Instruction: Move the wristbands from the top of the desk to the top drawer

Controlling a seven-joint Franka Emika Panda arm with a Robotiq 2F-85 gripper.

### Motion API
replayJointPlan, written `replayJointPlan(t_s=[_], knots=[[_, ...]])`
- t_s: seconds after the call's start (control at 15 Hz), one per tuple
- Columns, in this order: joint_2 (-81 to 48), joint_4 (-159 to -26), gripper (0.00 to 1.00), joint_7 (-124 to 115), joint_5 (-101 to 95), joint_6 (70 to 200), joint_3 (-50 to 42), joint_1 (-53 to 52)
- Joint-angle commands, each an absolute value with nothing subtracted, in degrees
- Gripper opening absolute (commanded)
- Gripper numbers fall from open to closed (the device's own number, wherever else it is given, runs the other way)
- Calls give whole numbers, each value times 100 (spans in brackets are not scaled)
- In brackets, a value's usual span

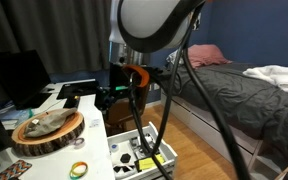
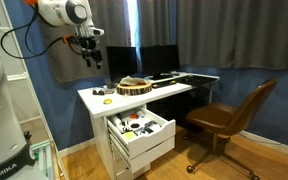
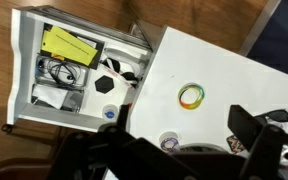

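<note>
A bright yellow-green wristband (image 3: 191, 97) lies flat on the white desk (image 3: 224, 80) near the drawer side; it also shows in both exterior views (image 1: 79, 169) (image 2: 108, 100). A purple wristband (image 3: 169, 142) lies closer to my gripper body in the wrist view. The top drawer (image 3: 17, 70) is pulled open below the desk edge (image 1: 156, 152) (image 2: 154, 135) and holds several small items. My gripper (image 3: 184, 121) hangs open and empty high above the desk (image 1: 108, 98) (image 2: 92, 60), over the wristbands, touching nothing.
A big round bark-edged wooden slab (image 1: 46, 130) (image 2: 134, 85) lies on the desk beside the wristbands. Monitors (image 2: 149, 60) stand at the desk's back. A brown office chair (image 2: 229, 118) stands near the desk, and a grey bed (image 1: 234, 90) lies beyond the drawer.
</note>
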State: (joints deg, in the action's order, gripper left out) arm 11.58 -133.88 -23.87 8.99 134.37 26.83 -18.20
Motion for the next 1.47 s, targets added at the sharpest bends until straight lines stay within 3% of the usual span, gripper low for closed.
replayJointPlan(t_s=[0.0,0.47,0.53,1.4], knots=[[169,-12958,100,-2735,1032,14029,2787,-2032],[-1527,-12346,100,-3470,473,14708,2480,-2566],[-1040,-12729,100,-3228,694,14673,2474,-2524],[-1550,-12370,100,-3653,506,14877,2210,-2773]])
